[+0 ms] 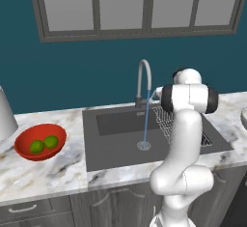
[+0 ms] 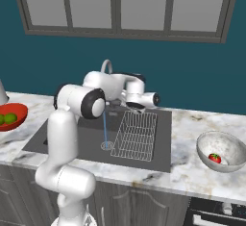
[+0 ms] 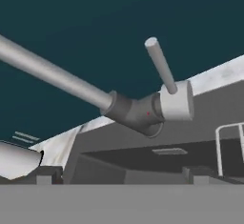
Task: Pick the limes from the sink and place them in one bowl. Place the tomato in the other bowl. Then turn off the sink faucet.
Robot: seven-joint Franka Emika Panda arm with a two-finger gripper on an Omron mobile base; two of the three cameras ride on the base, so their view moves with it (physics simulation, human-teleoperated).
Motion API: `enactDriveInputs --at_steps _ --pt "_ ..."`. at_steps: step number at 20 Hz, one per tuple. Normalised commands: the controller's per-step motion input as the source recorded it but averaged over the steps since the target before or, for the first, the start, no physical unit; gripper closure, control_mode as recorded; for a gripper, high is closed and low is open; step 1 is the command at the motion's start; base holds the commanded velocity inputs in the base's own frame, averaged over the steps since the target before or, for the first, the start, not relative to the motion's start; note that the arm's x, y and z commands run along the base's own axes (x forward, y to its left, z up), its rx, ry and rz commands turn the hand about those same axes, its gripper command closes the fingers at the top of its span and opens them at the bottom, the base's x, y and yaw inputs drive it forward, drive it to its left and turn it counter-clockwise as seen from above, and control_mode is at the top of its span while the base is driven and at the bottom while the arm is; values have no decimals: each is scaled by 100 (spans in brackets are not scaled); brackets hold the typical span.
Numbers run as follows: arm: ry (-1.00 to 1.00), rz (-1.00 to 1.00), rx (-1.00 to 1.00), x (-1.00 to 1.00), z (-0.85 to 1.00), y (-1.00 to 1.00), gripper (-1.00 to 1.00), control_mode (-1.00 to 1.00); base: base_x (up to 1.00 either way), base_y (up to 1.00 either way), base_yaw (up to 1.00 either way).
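Spread wide and holding nothing, the gripper (image 3: 119, 173) sits close in front of the faucet (image 3: 143, 111) base with its thin lever (image 3: 160, 66) just ahead — both limes (image 1: 44, 144) lie in the red-orange bowl (image 1: 29, 153) and the tomato (image 2: 215, 158) in the pale grey-white bowl (image 2: 230, 145), leaving only the still-running water (image 1: 145, 122) to shut off.

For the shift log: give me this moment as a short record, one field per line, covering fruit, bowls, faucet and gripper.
limes: both limes lie in the red bowl on the counter left of the sink
tomato: tomato lies in the grey bowl on the counter right of the sink
faucet: faucet running, a thin stream falls onto the drain
lever: lever close ahead in the hand view, untouched
gripper: gripper open, empty, beside the faucet base
left to do: turn the faucet off
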Motion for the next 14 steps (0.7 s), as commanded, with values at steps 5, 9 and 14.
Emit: enactDriveInputs --at_steps 5,9,14 --pt "-5 0 -1 63 -43 -26 -100 -100 0 0 0" --pt "-18 0 -7 41 -32 2 -100 -100 0 0 0" --pt "-12 0 -4 29 -7 0 -100 -100 0 0 0"
